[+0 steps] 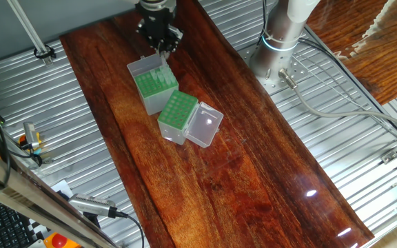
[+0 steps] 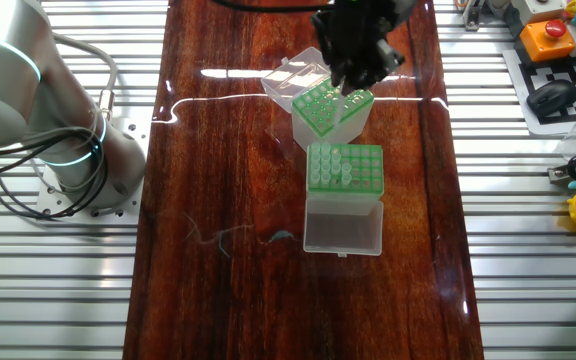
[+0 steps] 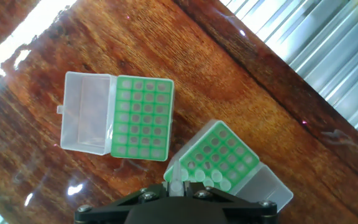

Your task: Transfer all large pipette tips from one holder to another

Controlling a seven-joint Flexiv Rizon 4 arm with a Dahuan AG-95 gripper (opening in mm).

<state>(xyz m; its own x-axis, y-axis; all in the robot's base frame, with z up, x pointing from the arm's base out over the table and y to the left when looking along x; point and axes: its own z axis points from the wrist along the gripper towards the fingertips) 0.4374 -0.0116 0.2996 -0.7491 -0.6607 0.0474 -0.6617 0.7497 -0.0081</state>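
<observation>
The gripper (image 1: 163, 47) is seen at the far end of the dark wooden table (image 1: 253, 172), poised directly above the grey-sided box (image 1: 155, 88), whose green perforated rack faces upward and whose whitish translucent lid (image 1: 143, 67) stands open behind it. In the hand view the jaws are drawn narrow, and a single large pipette tip (image 3: 175, 179) is seen clamped between them, its pale cone pointing down at the near corner of that rack. Whether the point has entered a hole cannot be told. Along the same edge of the rack, a few more whitish tip tops (image 3: 207, 178) are seen seated in holes just beside the held tip.

The whitish translucent box (image 1: 176, 116) is placed just beside the grey-sided box, on the side away from the gripper; the two boxes are touching or nearly so at one corner. Its clear tray-like lid (image 1: 206, 125) is laid flat on the wood, hinged open away from the gripper. In the other fixed view a small cluster of tips (image 2: 334, 167) is visible standing in the left part of the grey-sided box's green rack, well clear of the jaws. The arm's silver base (image 1: 281, 34) is mounted on the ribbed metal surface beside the wood.
</observation>
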